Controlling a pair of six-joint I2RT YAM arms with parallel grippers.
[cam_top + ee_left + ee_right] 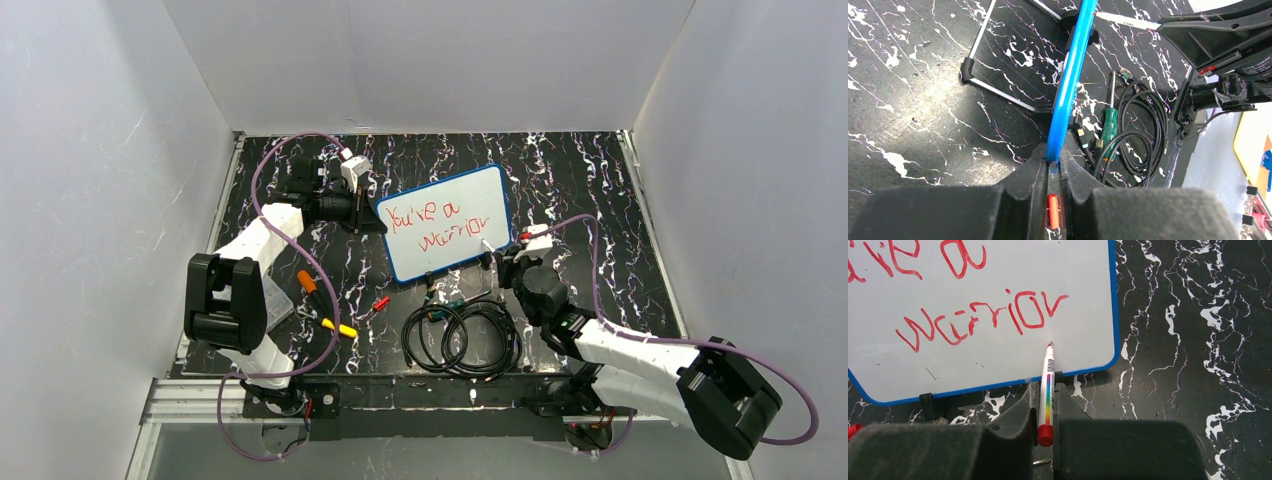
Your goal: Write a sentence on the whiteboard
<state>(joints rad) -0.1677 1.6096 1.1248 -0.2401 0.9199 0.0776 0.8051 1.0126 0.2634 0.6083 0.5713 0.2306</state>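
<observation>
The whiteboard [470, 190], blue-framed, stands propped on the dark marbled table. The sentence [420, 213] in red marker reads "You're a warrior" in two lines. My left gripper [373, 216] is shut on the board's left edge; in the left wrist view the blue frame [1070, 85] runs straight into that gripper [1053, 161]. My right gripper [1047, 392] is shut on a white marker [1047, 380] with a rainbow stripe and a red end. The marker's tip sits just below the last letter of "warrior" [983, 315]; I cannot tell if it touches the board [998, 357].
Coiled black cables [462, 340] and a green-handled screwdriver [1109, 125] lie in front of the board. A red cap [381, 303], an orange-handled tool [307, 282] and a yellow-handled one [340, 327] lie to the left. The board's wire stand [998, 92] sticks out behind. White walls enclose the table.
</observation>
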